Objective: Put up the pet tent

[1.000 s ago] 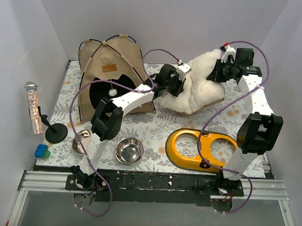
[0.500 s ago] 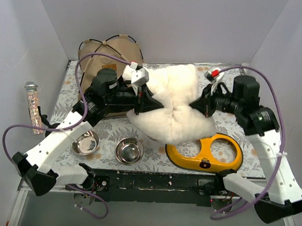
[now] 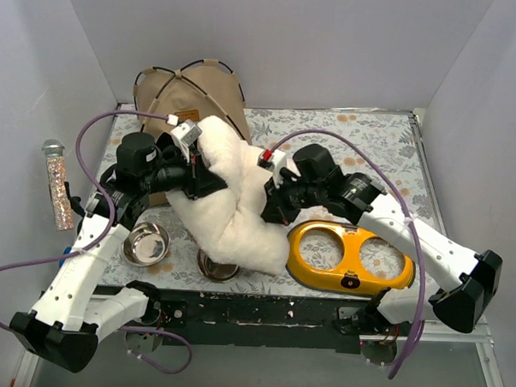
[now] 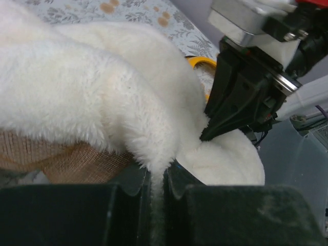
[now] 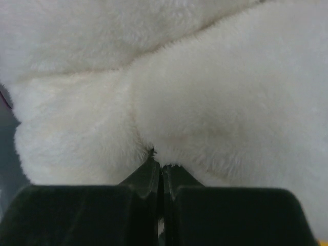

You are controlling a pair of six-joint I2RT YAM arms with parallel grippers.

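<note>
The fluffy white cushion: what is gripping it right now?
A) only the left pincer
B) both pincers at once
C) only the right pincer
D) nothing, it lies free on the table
B: the cushion is pinched at two places. The left pincer is shut on a fold of its fur, and the right pincer is shut on another fold.

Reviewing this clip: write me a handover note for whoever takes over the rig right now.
Left gripper: shut on the cushion, at its left edge.
Right gripper: shut on the cushion's right side.
Tent: standing at back left. The cushion hangs between the arms in front of it, with its lower edge over a bowl.
Done: the tent is up.
Left: probably getting the cushion inside. The doorway is hidden behind the arm and cushion.
</note>
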